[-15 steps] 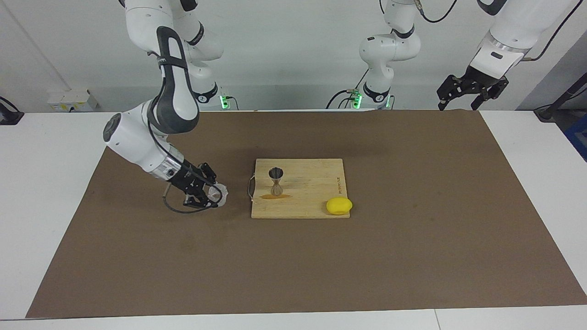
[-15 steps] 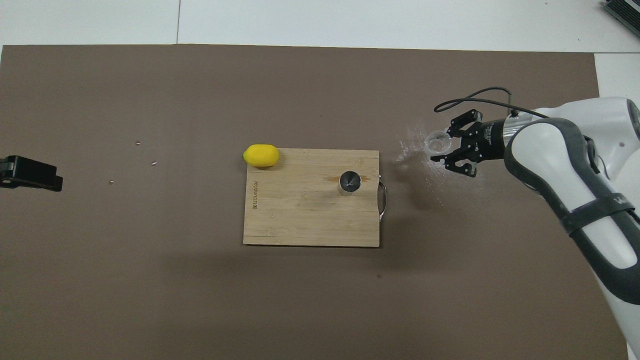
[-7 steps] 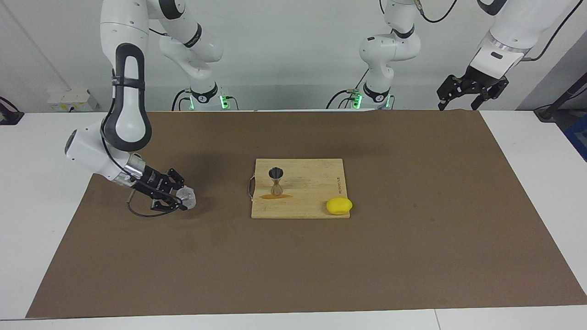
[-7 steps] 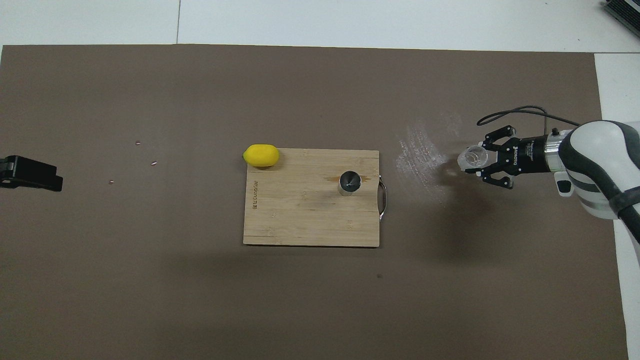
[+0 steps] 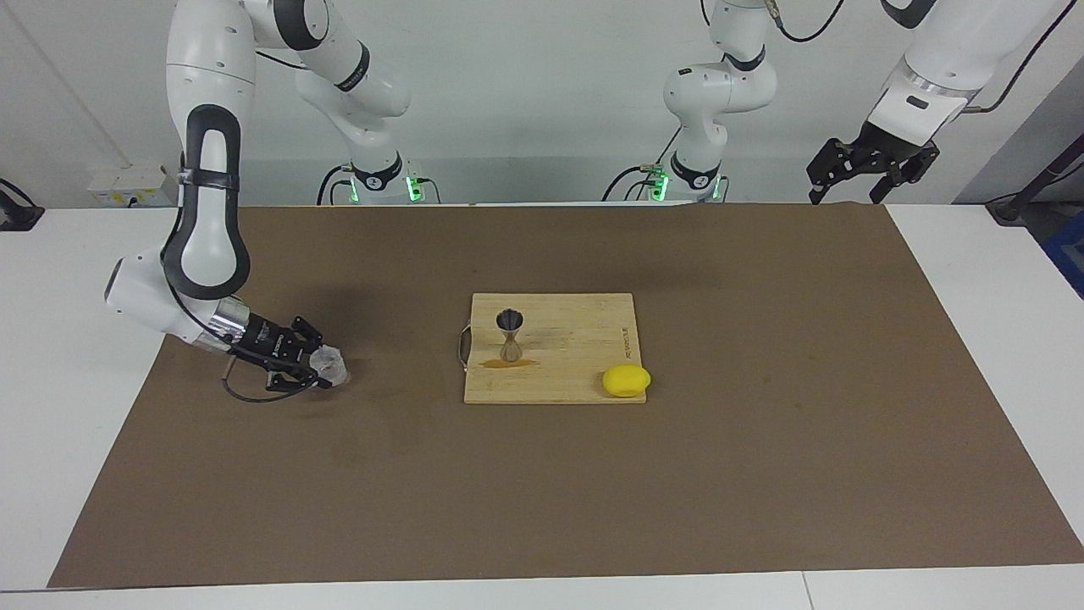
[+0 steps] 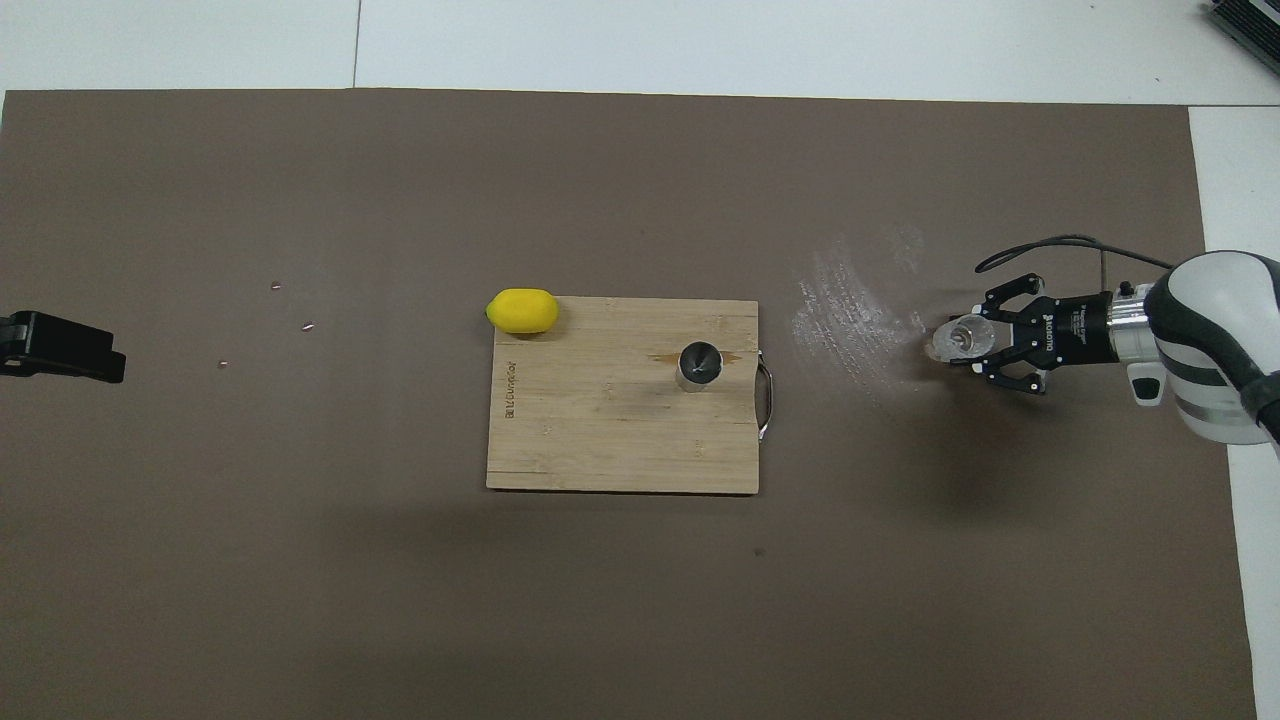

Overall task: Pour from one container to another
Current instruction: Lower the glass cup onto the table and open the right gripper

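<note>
1. The right gripper [image 5: 318, 370] sits low over the brown mat [image 5: 762, 474] toward the right arm's end of the bench [image 5: 68, 254], clamped on the clear cup [image 5: 331, 367], which stands about upright in the grip.
2. Whether anything is in the cup cannot be told.
3. One metal jigger [image 5: 510, 335] stands upright on the one wooden board [image 5: 584, 339], well apart from the cup; an orange-brown stain [image 5: 508, 363] marks the board at its foot.
4. One lemon [image 5: 627, 380] rests at the board's corner, farther from the robots.
5. The left gripper [image 5: 855, 174] waits raised at the left arm's end, fingers apart.
</note>
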`<control>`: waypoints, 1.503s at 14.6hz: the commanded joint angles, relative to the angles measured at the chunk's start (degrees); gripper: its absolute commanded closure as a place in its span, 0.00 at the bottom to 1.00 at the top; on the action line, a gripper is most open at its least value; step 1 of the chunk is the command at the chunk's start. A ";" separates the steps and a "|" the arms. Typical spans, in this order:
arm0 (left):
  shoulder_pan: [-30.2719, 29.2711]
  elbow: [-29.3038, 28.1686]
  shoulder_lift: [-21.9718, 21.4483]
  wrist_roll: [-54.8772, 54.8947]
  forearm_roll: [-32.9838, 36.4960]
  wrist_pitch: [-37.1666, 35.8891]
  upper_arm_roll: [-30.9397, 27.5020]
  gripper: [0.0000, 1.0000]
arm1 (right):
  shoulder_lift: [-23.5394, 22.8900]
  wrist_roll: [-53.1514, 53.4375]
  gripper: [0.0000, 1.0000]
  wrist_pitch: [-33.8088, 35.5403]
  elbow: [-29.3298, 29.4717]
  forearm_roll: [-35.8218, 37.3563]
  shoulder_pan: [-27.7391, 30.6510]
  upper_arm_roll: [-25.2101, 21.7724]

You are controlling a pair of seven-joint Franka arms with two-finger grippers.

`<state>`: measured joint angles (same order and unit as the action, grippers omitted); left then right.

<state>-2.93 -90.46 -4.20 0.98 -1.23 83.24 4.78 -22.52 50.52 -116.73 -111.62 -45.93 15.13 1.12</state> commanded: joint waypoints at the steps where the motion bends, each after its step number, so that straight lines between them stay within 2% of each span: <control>1: 0.64 -1.56 -1.51 0.08 -0.53 -0.36 -0.56 0.00 | -0.34 -4.02 1.00 -0.24 -1.49 -1.53 1.21 0.72; 4: 0.64 -1.56 -1.51 0.08 -0.53 -0.36 -0.56 0.00 | -0.25 -3.86 1.00 -0.34 -1.85 -1.53 1.13 0.64; 5: 0.64 -1.56 -1.51 0.08 -0.53 -0.36 -0.56 0.00 | -0.16 -3.59 0.77 -1.03 -2.37 -1.53 1.21 0.55; 7: 0.64 -1.56 -1.51 0.08 -0.53 -0.36 -0.56 0.00 | 0.10 -4.29 0.02 -2.88 -3.60 -1.53 1.39 0.46; 12: 0.64 -1.56 -1.51 0.08 -0.53 -0.36 -0.56 0.00 | 0.63 -4.20 0.00 -4.64 -3.87 0.04 1.92 0.02; 15: 0.64 -1.56 -1.51 0.08 -0.53 -0.36 -0.56 0.00 | 2.64 -4.12 0.00 -6.48 -3.17 4.61 1.92 0.02; 19: 0.64 -1.56 -1.51 0.08 -0.53 -0.36 -0.56 0.00 | 7.65 -4.73 0.00 -6.23 -3.17 16.80 0.78 0.37; 22: 0.64 -1.56 -1.51 0.08 -0.53 -0.36 -0.56 0.00 | 10.73 -8.24 0.00 -5.70 -3.08 22.19 -3.25 0.37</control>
<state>-2.93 -90.46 -4.20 0.97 -1.23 83.24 4.78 -14.39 45.24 -122.51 -113.77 -26.87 14.31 1.33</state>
